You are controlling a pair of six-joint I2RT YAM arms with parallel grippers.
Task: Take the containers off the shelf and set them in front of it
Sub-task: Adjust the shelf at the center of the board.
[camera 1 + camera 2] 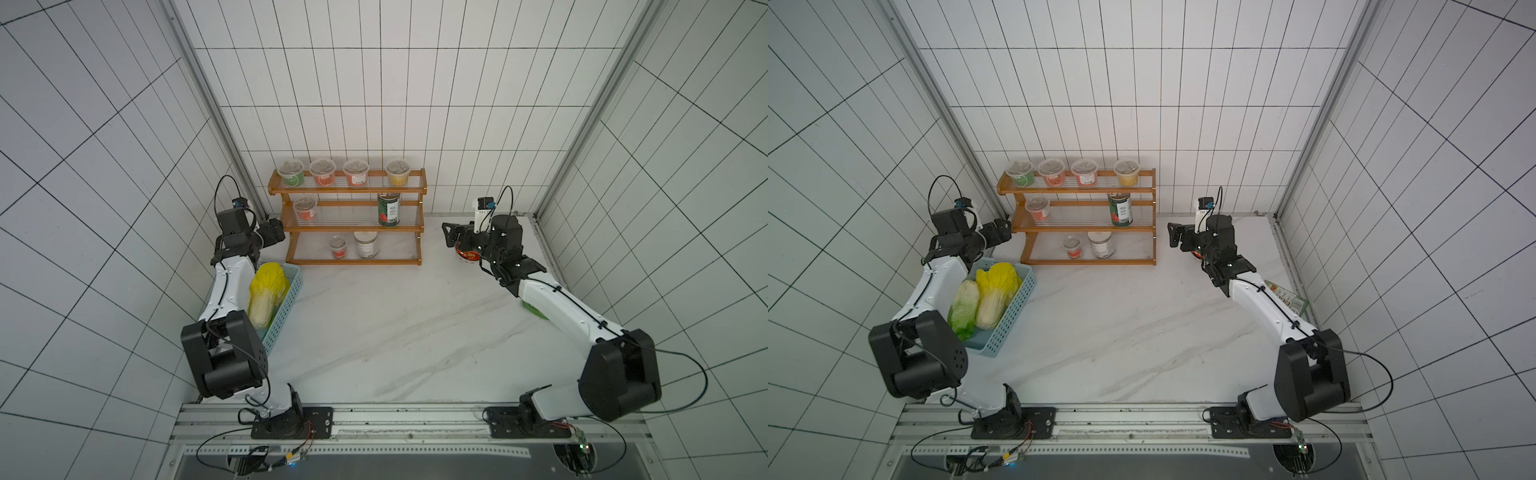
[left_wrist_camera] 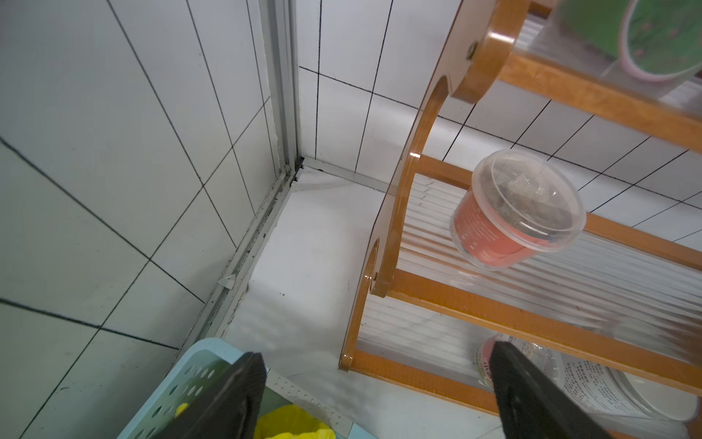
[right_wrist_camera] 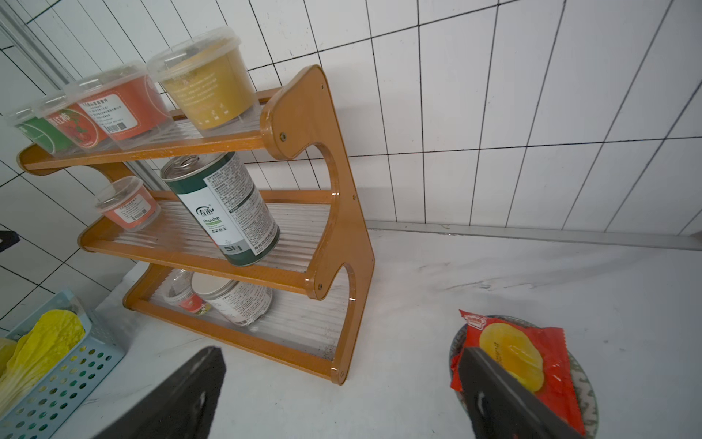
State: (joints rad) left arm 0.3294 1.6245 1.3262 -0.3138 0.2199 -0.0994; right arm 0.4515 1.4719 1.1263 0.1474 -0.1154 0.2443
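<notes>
Standing upright, green-red labelled tin can point(image 1: 389, 210).

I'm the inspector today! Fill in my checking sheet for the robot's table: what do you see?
Surface: white marbled table, no spills seen.
Job's things: shelf holds all eight. Top: green cup, tomato cup, red-label cup, yellow cup. Middle: red cup, tin can. Bottom: small cup, white-lidded jar.
Clutter: blue basket with cabbages; bowl with red snack packet; green packet under the right arm.
Grippers: left gripper open, empty, beside shelf; right gripper open, empty, near bowl.
Cables: black loops at wrists and bases; no snag seen.
Surroundings: white tiled walls, metal rail in front.
</notes>
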